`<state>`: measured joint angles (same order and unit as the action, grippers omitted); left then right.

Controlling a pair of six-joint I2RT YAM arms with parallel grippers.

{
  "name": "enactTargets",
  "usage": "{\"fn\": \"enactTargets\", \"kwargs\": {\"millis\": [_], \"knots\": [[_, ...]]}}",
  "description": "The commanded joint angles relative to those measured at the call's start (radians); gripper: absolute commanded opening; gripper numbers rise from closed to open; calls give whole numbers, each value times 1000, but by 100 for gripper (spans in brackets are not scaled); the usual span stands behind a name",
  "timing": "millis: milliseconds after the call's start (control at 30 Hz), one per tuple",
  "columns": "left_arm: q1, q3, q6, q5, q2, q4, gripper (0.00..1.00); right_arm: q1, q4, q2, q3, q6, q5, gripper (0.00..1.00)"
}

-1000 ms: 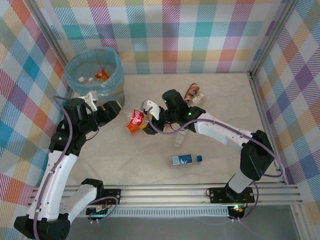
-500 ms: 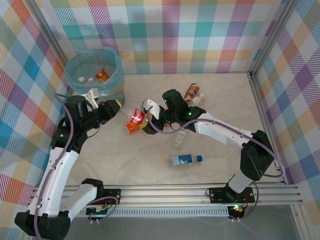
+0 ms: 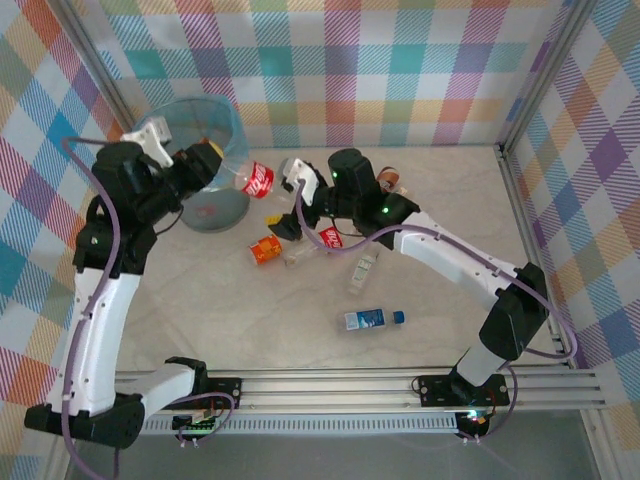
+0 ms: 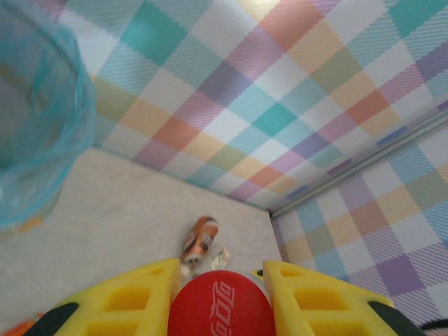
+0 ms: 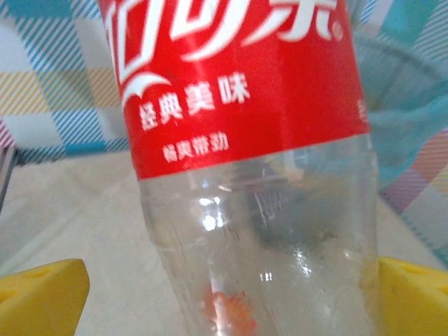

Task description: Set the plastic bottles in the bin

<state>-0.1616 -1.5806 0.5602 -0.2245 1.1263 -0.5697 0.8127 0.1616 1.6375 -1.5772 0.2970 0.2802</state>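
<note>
Yellow left fingers (image 4: 140, 301): clamped on either side of red-labelled bottle (image 4: 220, 308) (white script on the label). Yellow right fingers (image 5: 42, 294): spread wide apart, flanking the clear lower body of the same bottle; contact on one side not discernible. Held bottle: raised off the surface (image 3: 200, 300), lying roughly level between the two wrists in the top view, one end at the rim of the bin (image 3: 220, 205), not inside it. Round translucent grey-blue wastebasket with light blue bag liner, at the far left of the surface. Loose on the surface by the right arm: orange-labelled bottle (image 3: 265, 250); second red-labelled bottle (image 3: 326, 238) near it; clear bottle (image 3: 362, 272); blue-capped bottle (image 3: 372, 319), closest to the arm bases; brown-orange bottle (image 3: 386, 181) toward the far wall, partly hidden behind the right arm. Backdrop: pastel checked walls (image 3: 400, 70).
</note>
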Motion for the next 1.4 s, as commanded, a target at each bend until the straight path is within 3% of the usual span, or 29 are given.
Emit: {"fn": "enactTargets", "kwargs": {"millis": [0,200,333,500,733,1033,1367], "knots": [[27,-146,-98,107,72,-34,0,6,120,77,-150,-42,-75,100],[88,-374,-163,203,200,-122,0,6,214,182,-344,-117,-136,100],[143,-454,-162,196,262,-133,0,6,198,224,-418,-164,-123,100],[188,-545,-174,201,340,-164,0,6,168,270,-483,-191,-74,100],[250,-664,-256,270,432,-208,0,6,265,386,-641,-268,-1,100],[331,-892,-301,182,615,-373,0,8,317,461,-698,-301,61,100],[337,-899,-325,63,749,-468,0,20,300,519,-713,-359,107,99]]}}
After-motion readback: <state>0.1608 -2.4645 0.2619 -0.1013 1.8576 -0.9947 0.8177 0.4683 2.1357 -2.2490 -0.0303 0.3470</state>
